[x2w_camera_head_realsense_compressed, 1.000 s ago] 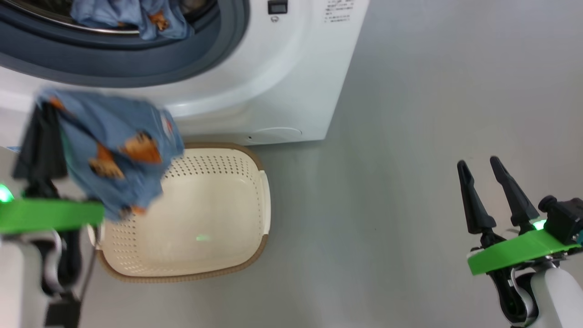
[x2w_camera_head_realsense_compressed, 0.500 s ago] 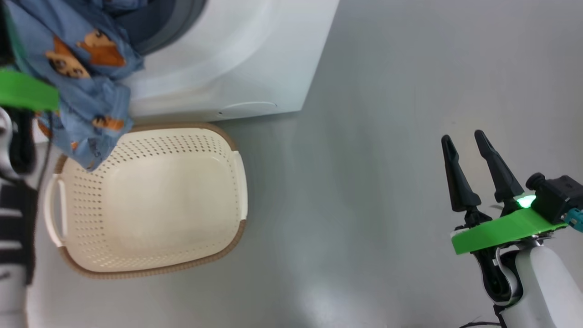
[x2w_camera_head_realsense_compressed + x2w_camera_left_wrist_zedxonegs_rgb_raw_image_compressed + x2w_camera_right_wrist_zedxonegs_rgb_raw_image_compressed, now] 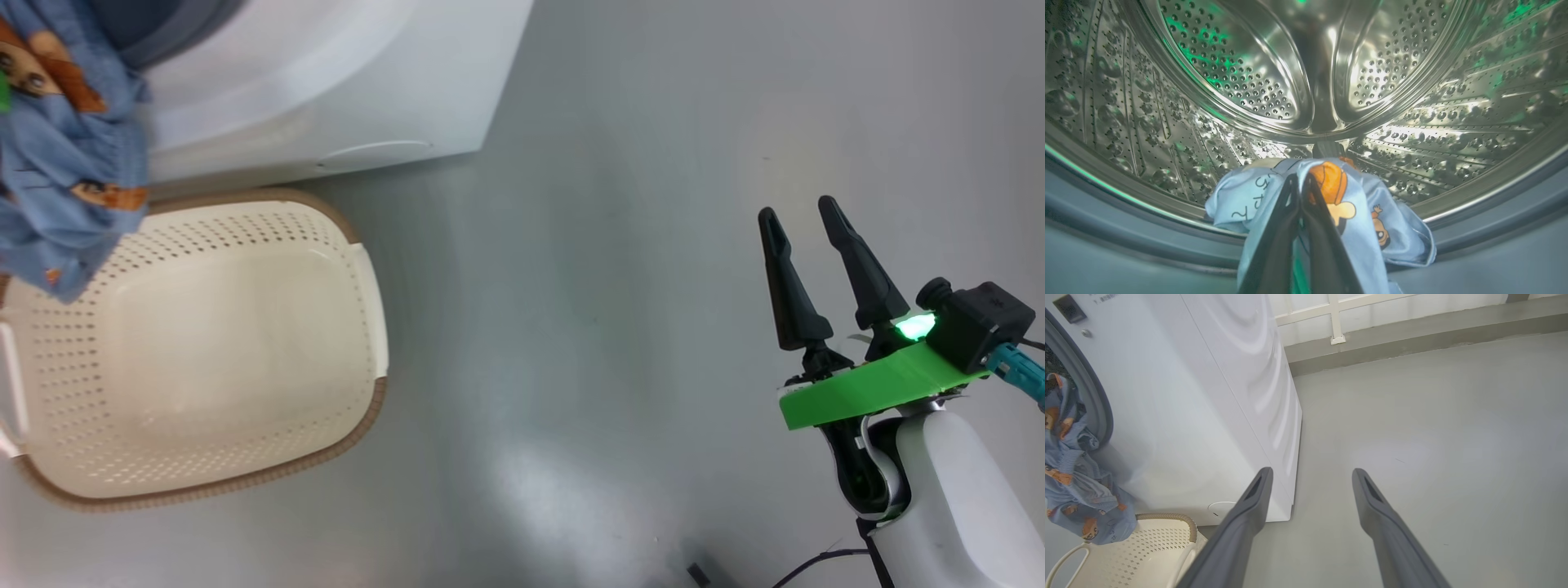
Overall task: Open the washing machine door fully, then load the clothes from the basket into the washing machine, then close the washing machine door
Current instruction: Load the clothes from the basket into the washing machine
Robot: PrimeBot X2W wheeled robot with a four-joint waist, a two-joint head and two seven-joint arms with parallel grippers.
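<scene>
Your left tool [image 3: 1299, 180] is clenched on the clothes [image 3: 1359, 232] – its two dark fingers lie pressed together with the light blue fabric pinched between them. In the left wrist view the tool points into the steel drum [image 3: 1229, 81] of the washing machine [image 3: 326, 82]. The garment, with orange-brown bear prints, is bunched around the fingertips. It drapes down over the lower part of the grey seal [image 3: 1126, 232], so it sits at the mouth of the drum and not deep inside.

In the head view you see the same blue fabric at the upper left edge, hanging in front of the white machine. Its lower end is over the far left corner of the basket [image 3: 204, 351]. The basket stands on the grey floor [image 3: 612, 245], just beside the foot of the machine, and its perforated cream bottom is plainly visible. In the right wrist view the garment hangs from the opening down the front of the machine, and its lowest part is close above the brown rim of the basket.

Your right tool [image 3: 797, 208] is released – its fingers stand apart and grasp nothing. It hovers over bare floor, well apart from the basket and from the machine, with its fingers pointing toward the side panel of the machine.
</scene>
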